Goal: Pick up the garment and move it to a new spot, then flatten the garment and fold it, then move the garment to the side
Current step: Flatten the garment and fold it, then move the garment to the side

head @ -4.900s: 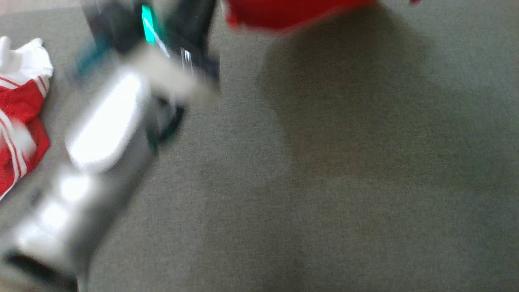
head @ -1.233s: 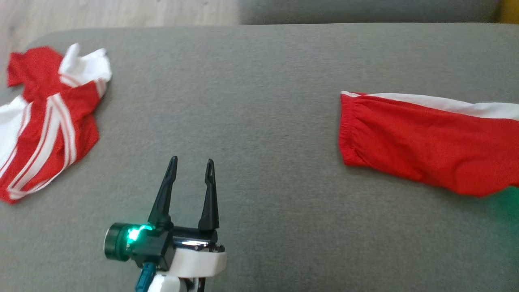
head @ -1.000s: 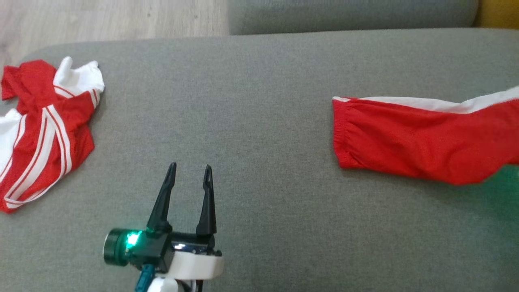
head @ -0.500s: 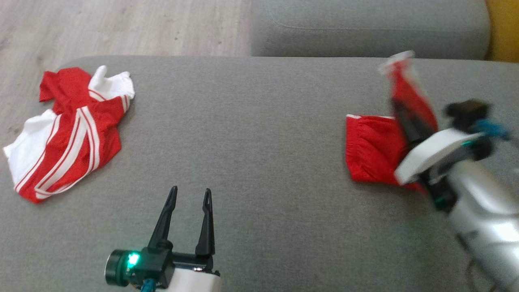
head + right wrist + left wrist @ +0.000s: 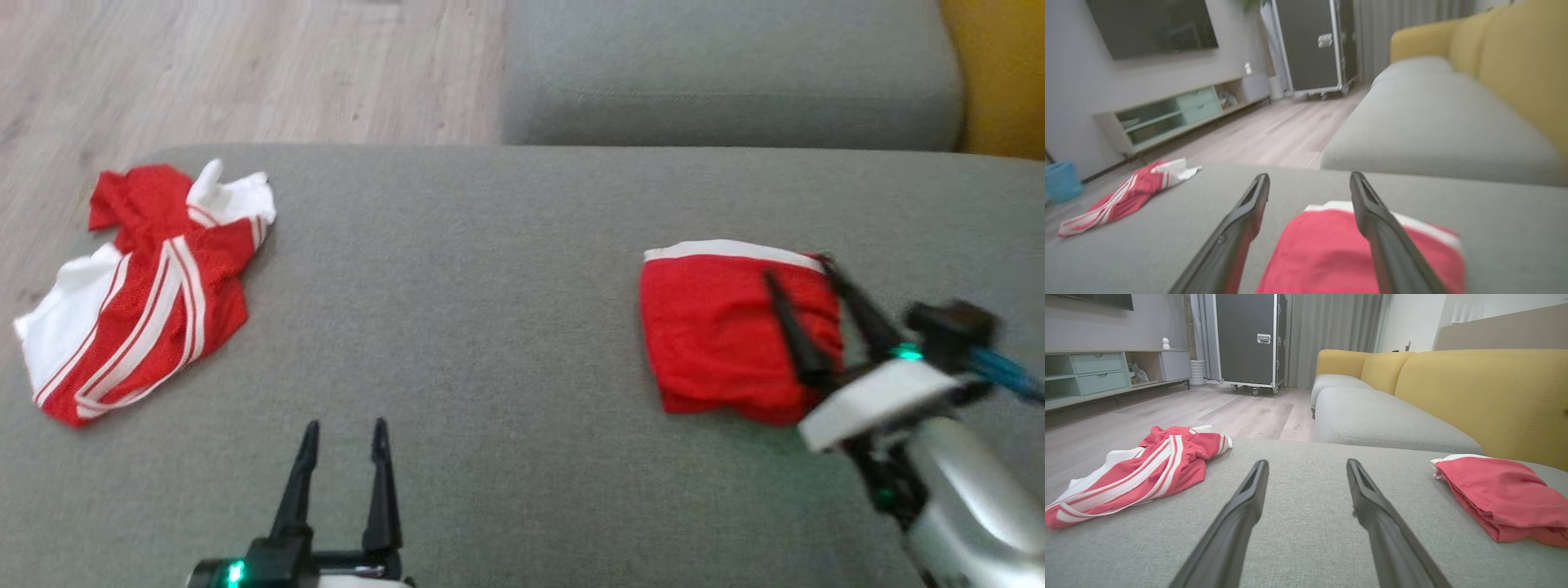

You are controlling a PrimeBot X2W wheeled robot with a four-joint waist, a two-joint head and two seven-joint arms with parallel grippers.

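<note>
A grey couch (image 5: 506, 269) spans the head view, and its seat is one broad flat cushion. A second grey cushion (image 5: 727, 73) lies beyond it at 12 o'clock, with wood floor (image 5: 245, 73) at 11 o'clock and a yellow backrest (image 5: 996, 73) at 1 o'clock. In the left wrist view a black wheeled case (image 5: 1249, 339) stands by the far wall, with a low shelf unit (image 5: 1098, 371) on its 9 o'clock side.

The striped garment (image 5: 147, 278), red with white bands, lies crumpled at 9 o'clock on the seat, close to its edge. The folded garment (image 5: 710, 335), red with a white band along its far edge, lies at 3 o'clock on the seat as a compact rough rectangle. It is well apart from the striped one. The left wrist view shows its stacked layers along the near side.

The pale right arm (image 5: 955, 482) enters from 4 o'clock. The right fingers (image 5: 790, 327) point toward 11 o'clock and are spread wide, pinching nothing. They lie over the folded garment's 3 o'clock end, and the right wrist view shows red cloth under and between them. That part is blurred, so I cannot tell whether the tips touch the cloth.

The left fingers (image 5: 295, 486) sit at 6 o'clock, also spread. They point to 12 o'clock over bare seat, between the two garments and well apart from both.
</note>
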